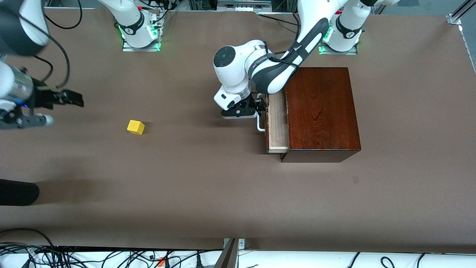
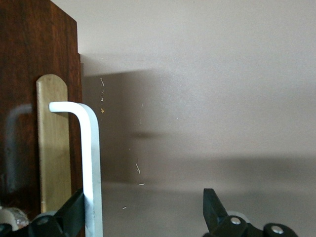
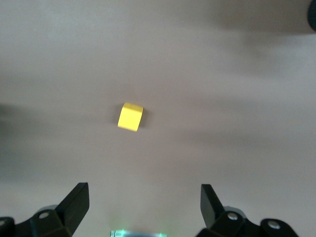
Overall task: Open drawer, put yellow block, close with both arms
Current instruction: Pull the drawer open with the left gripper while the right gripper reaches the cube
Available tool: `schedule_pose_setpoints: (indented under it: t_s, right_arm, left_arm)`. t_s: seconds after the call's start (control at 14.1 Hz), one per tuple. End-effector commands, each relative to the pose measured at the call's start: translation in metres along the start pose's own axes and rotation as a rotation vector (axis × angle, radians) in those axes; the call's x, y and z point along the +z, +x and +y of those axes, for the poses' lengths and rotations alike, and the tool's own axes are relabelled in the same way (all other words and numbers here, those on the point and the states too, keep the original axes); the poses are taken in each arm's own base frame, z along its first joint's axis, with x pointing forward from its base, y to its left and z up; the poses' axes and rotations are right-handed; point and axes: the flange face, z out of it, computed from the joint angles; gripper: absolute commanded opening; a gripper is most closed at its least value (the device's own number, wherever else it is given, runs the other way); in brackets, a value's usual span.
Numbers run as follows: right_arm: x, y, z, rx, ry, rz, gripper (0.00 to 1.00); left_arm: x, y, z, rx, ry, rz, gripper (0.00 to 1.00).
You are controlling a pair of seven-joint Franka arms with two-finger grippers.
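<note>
The mahogany box (image 1: 321, 111) stands at the left arm's end of the table. Its drawer (image 1: 278, 124) is pulled out a little, showing the pale tray. My left gripper (image 1: 261, 105) is open at the drawer's white handle (image 1: 261, 125). In the left wrist view the handle bar (image 2: 92, 168) lies between the jaws, against one finger (image 2: 73, 213), and my left gripper (image 2: 143, 213) is not closed on it. The yellow block (image 1: 135, 127) lies on the table toward the right arm's end. My right gripper (image 1: 72, 98) is open and empty, in the air beside the block. The right wrist view shows the block (image 3: 130, 117) ahead of my right gripper (image 3: 143, 202).
A dark rounded object (image 1: 15, 191) pokes in at the table edge at the right arm's end, nearer the front camera. Cables and a metal bracket (image 1: 230, 253) run along the near edge. The drawer front (image 2: 19, 98) carries a brass plate (image 2: 53, 143).
</note>
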Motion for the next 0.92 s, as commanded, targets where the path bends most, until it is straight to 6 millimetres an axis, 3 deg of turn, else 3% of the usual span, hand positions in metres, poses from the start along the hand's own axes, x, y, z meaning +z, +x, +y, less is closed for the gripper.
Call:
schedule_pose_setpoints:
  t_s: [0.0,0.28,0.85]
  right_arm:
    - [0.038,0.004,0.002,0.004,0.020,0.025,1.00]
    - [0.106,0.016,0.000,0.029,0.055,0.075,1.00]
    - [0.190,0.047,-0.006,0.098,0.109,0.049,1.00]
  left_arm:
    - [-0.016,-0.022,0.043,0.001,-0.114,-0.019,1.00]
    - [-0.018,-0.021,0.051,-0.004,-0.134,-0.015,1.00]
    - [-0.034,-0.027,0.068,-0.004,-0.174,-0.012,1.00]
